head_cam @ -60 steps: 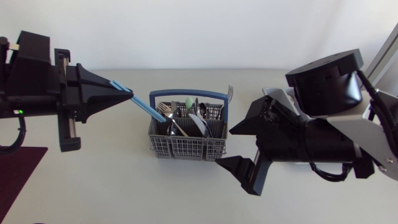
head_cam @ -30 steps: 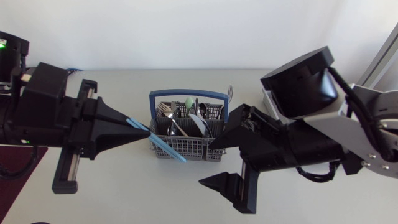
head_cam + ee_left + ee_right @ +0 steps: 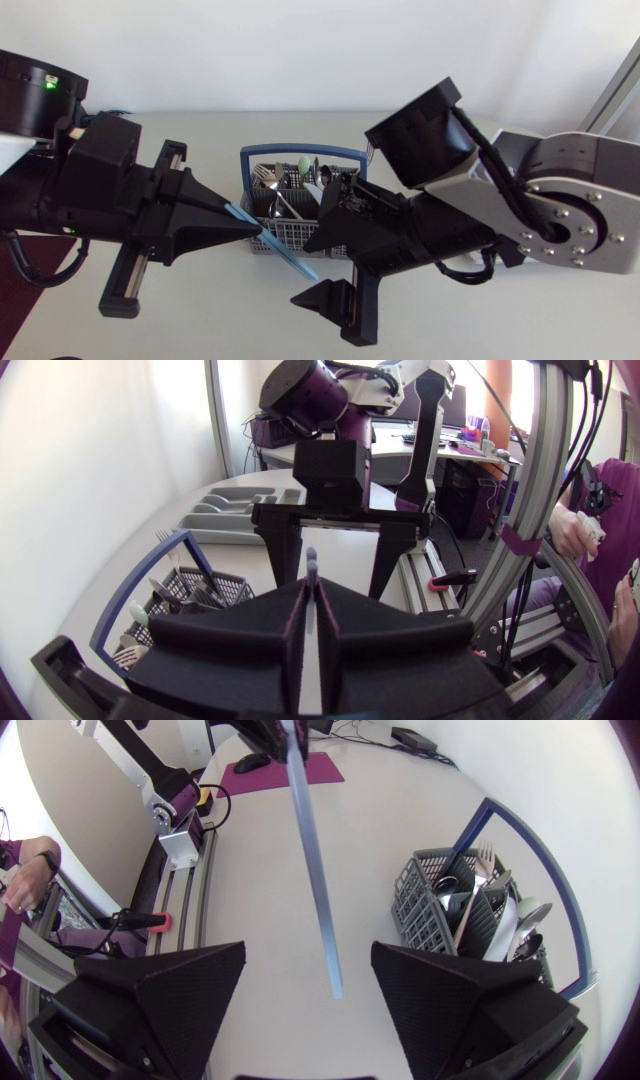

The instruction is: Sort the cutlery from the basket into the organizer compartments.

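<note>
My left gripper [image 3: 240, 222] is shut on a pair of long light-blue chopsticks that stick out in front of the grey cutlery basket [image 3: 295, 238]. My right gripper [image 3: 322, 268] is open, one finger on each side of the chopsticks' free ends, not touching them. The right wrist view has the blue chopsticks [image 3: 312, 870] ending between the right gripper's [image 3: 315, 995] wide fingers, the basket [image 3: 470, 910] beside them. From the left wrist, the left gripper [image 3: 312, 620] pinches the thin blue chopsticks [image 3: 311, 570]; the grey organizer [image 3: 235, 510] lies beyond the basket [image 3: 180, 595].
The basket has a blue hoop handle [image 3: 300, 151] and holds several forks and spoons upright. A dark purple mat [image 3: 30, 270] lies at the table's left edge. In the head view my right arm covers the organizer.
Both arms have come in toward the middle. The left gripper carried the blue chopsticks right and back toward me, past the basket front. The right gripper swung left until its fingers flank the chopsticks' ends.
</note>
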{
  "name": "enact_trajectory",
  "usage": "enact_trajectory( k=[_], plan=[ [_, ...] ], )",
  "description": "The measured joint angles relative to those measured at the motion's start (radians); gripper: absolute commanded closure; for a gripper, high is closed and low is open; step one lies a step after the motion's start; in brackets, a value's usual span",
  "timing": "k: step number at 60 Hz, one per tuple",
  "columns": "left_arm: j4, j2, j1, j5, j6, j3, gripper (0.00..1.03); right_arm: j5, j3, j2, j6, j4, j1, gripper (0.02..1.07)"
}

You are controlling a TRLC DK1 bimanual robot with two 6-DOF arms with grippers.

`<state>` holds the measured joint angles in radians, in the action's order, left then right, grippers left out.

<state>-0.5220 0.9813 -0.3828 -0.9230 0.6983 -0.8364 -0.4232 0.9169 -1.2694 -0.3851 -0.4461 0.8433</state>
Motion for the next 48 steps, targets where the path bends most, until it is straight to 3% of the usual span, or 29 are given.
enact_trajectory(
  k=[7,22,37,48],
  plan=[
    [0.0,0.002,0.0,-0.019,0.0,0.0,1.0,0.0,0.014,-0.018,-0.01,0.0,0.0,0.37],
    [0.0,0.013,0.014,-0.043,0.0,0.0,1.0,-0.019,0.02,-0.051,-0.017,0.0,0.006,0.8],
    [0.0,0.014,0.017,-0.05,-0.008,0.0,1.0,-0.022,0.023,-0.066,-0.02,-0.003,0.006,0.96],
    [-0.001,0.014,0.021,-0.064,-0.023,0.0,1.0,-0.019,0.026,-0.066,-0.02,-0.003,0.006,0.97]
  ],
)
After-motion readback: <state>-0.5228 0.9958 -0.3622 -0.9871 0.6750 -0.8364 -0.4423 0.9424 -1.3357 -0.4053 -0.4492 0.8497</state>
